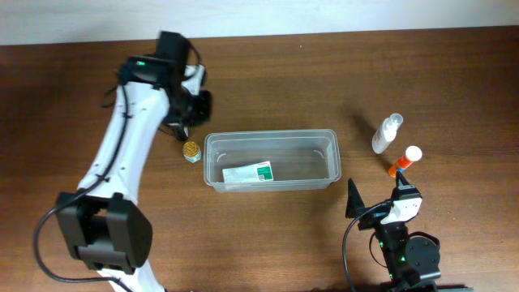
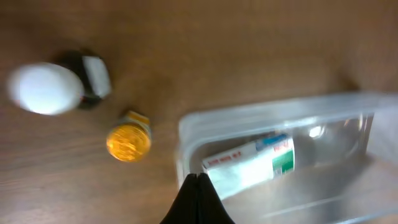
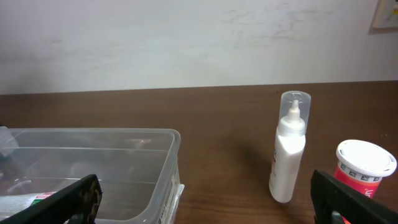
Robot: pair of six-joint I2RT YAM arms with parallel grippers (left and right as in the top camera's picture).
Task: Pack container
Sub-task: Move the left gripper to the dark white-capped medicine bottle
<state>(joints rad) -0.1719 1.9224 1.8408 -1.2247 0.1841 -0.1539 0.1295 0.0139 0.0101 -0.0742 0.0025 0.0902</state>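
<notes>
Left gripper (image 2: 199,186): fingers pressed together to a single dark point, nothing seen between them.
Left gripper position: tip appears over the near left corner of the container, by the rim; contact with it cannot be determined.
Container (image 2: 261,115): clear tub standing upright on the table (image 2: 249,43), extending ahead and to the right of the left fingertips.
Container contents: one white pack (image 2: 252,165) with green and red print, lying flat on the floor of the tub, just ahead-right of the left tip.
Yellow-capped bottle (image 2: 129,142): on the table outside the tub, ahead-left of the left tip, near the tub's end wall but apart from it.
White-topped object (image 2: 43,89): blurred, dark body, farther left of the left tip than the yellow-capped bottle.
Right gripper (image 3: 204,186): jaws spread wide, nothing between them.
Container from right gripper: its end wall sits ahead, on the left finger's side.
Spray bottle (image 3: 287,155): upright, clear cap on, ahead toward the right finger.
Red bottle (image 3: 364,165): white cap, just beyond the right finger, right of the spray bottle.
</notes>
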